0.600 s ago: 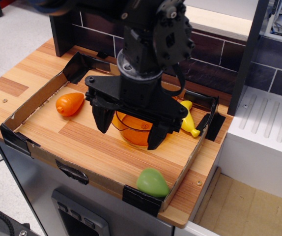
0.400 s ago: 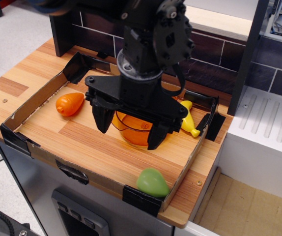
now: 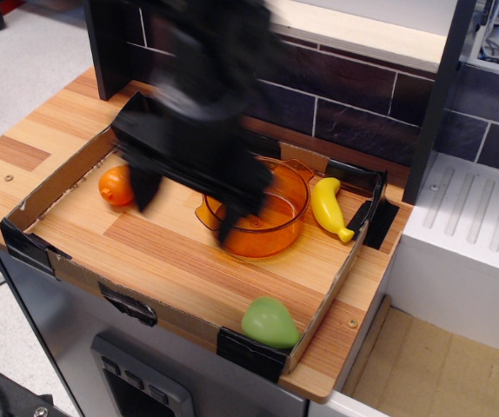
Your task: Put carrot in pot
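Observation:
The orange carrot [image 3: 114,185] lies at the left of the cardboard tray [image 3: 76,271], partly hidden behind my gripper's left finger. The transparent orange pot [image 3: 269,215] stands in the middle of the tray, its left side hidden by my gripper. My black gripper [image 3: 186,208] is blurred by motion. It hangs open and empty over the tray between the carrot and the pot, fingers pointing down.
A yellow banana-shaped toy [image 3: 329,208] lies right of the pot. A green pear-shaped toy [image 3: 269,322] lies at the tray's front right corner. A dark tiled wall [image 3: 362,113] stands behind, and a white unit [image 3: 467,234] to the right.
My gripper has swung left, from over the pot toward the carrot. The pot now shows more fully. The toys have not moved.

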Tool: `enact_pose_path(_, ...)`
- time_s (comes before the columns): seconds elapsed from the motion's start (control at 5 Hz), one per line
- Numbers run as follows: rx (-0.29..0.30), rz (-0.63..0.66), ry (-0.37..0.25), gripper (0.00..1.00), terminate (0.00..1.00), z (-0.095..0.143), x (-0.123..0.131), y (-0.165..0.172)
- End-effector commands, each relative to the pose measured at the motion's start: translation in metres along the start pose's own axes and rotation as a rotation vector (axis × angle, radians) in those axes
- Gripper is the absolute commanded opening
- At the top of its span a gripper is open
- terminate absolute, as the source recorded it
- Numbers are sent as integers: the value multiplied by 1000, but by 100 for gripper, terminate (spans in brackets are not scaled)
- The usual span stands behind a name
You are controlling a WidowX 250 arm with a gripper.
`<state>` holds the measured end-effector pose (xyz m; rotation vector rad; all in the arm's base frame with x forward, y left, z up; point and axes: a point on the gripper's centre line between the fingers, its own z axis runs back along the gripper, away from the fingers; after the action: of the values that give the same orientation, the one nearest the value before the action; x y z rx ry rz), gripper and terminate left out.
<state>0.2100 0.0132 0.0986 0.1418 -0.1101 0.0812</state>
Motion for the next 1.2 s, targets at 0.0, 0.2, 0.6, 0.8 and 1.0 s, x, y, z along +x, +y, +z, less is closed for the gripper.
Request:
enact_pose_path(0.0,-70,14,-106,100,0,6,36,70)
enact_pose_path(0.2,-62,45,-66,100,0,-17,49,77)
enact_pose_path(0.6,-9,96,-35,100,0,-58,62,80)
enact_pose_path(0.8,16,95,-25,100,0,-71,63,80)
enact_pose_path(1.0,35,100,-25,100,0,-79,66,83)
